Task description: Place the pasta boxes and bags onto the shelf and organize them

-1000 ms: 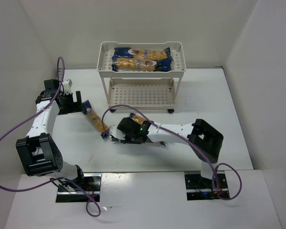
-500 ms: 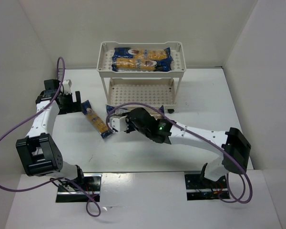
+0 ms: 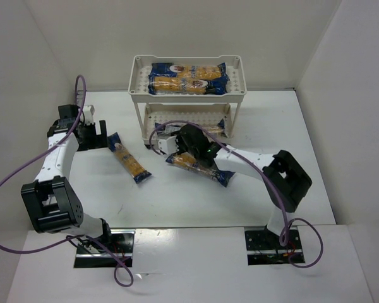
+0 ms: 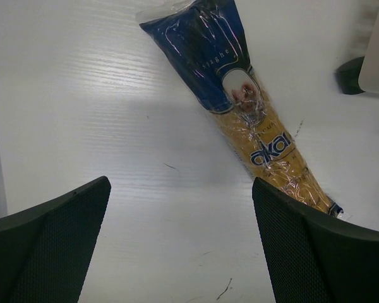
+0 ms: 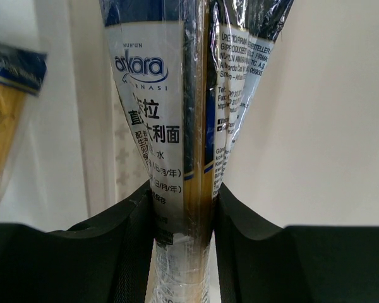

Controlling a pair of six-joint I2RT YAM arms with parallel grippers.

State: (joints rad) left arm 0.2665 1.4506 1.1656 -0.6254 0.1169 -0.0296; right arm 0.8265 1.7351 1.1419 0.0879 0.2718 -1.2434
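right wrist: right tool (image 5: 184, 211) pinches pasta packet (image 5: 153, 120).

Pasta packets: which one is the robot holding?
The packet at the cart's lower tray, pinched in the right arm's jaws; the rest lie loose on table or cart.

At twelve o'clock in the top view, the shelf (image 3: 237, 76) is creamy white with rows of tiny cross-shaped holes. The pasta packets on its top tray (image 3: 188, 79) are dark blue at the ends and yellow in the middle. The packet at nine o'clock (image 3: 129, 158) is blue and yellow too, with a white oval. The packet in the middle (image 3: 199, 165) has a white label with blue and black writing. The table (image 3: 177, 202) is white. The left arm (image 3: 57, 161) and right arm (image 3: 246, 167) are white and black. The cable (image 3: 82, 95) is purple.
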